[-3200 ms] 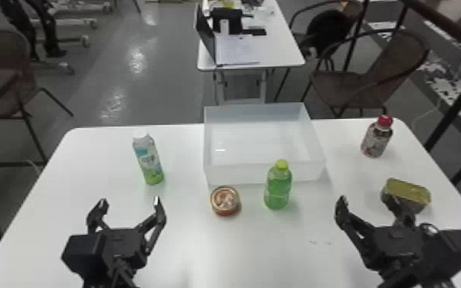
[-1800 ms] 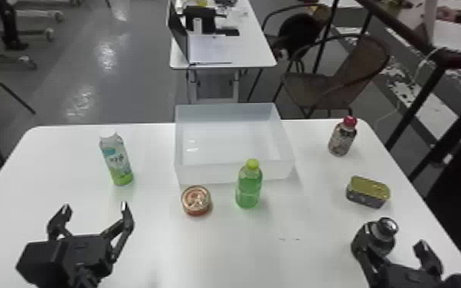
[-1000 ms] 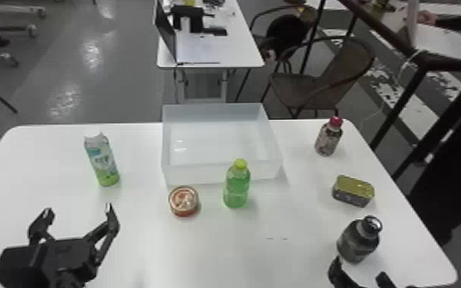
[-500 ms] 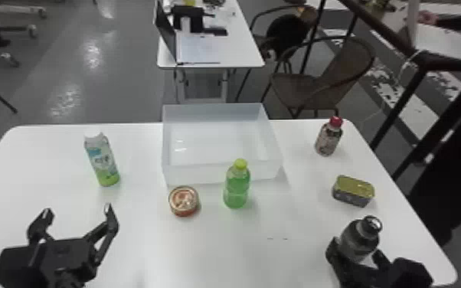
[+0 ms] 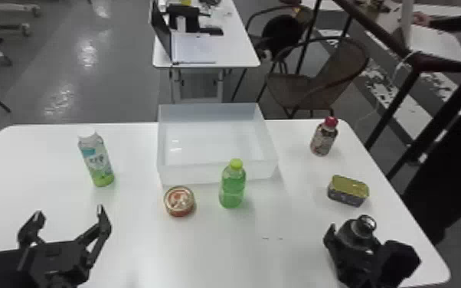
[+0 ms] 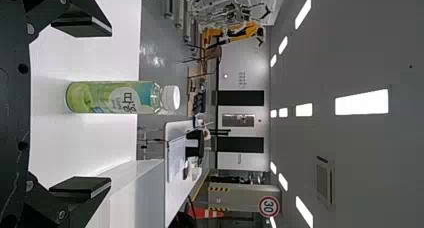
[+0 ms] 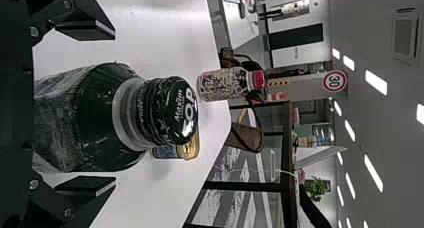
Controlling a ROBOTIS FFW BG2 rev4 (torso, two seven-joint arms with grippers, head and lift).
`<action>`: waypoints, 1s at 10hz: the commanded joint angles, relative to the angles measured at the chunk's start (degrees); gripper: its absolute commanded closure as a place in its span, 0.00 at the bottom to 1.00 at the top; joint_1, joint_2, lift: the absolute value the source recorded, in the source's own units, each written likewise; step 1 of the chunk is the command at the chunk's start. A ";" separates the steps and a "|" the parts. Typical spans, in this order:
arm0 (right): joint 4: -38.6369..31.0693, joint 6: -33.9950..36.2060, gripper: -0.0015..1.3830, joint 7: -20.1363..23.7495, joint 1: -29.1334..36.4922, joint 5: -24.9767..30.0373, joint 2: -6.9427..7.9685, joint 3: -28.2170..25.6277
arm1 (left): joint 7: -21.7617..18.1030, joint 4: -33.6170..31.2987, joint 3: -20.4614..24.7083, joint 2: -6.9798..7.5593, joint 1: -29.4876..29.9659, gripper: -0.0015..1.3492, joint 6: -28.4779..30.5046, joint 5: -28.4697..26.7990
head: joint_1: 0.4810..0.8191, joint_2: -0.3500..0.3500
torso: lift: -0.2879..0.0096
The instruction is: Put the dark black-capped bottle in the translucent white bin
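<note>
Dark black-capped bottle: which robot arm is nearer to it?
Right. The right gripper has open jaws around the bottle; the left gripper is well to the bottle's left.

dark black-capped bottle (image 5: 350, 234) upright, near right — translucent bin (image 5: 191, 175) open-topped, far middle

Black-capped bottle (image 7: 100, 118): dark green. Bin (image 5: 187, 174): translucent white. Red-capped bottle (image 5: 322, 141): dark-on-pale speckling (busiest pattern). Lime-capped bottle (image 5: 232, 187): green. Rectangular tin (image 5: 348, 190): gold lid, dark sides. Round tin (image 5: 179, 200): red-and-white lid. White-capped bottle (image 5: 97, 161): green base, teal patch.
</note>
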 commanded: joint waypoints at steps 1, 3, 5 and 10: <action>1.17 0.00 0.28 -0.15 -0.90 -0.01 0.00 -0.20 | -0.10 0.00 0.12 -0.17 0.01 0.17 -0.02 -0.03 | 0.63 0.33 | 0.75; 0.64 0.00 0.60 -0.50 -0.11 -0.09 0.00 -0.29 | -0.10 0.00 0.21 -0.35 0.01 0.17 -0.11 -0.21 | 0.63 0.32 | 0.75; -1.03 0.00 0.60 -0.50 0.68 -0.45 0.00 -0.20 | -0.37 0.09 0.29 -0.52 0.01 0.17 -0.11 -0.21 | 0.63 0.32 | 0.75; -10.96 6.59 0.56 7.49 -5.20 0.87 -0.09 0.50 | -0.37 0.18 0.12 -0.43 -0.26 0.17 0.24 -0.21 | 0.63 0.39 | 0.75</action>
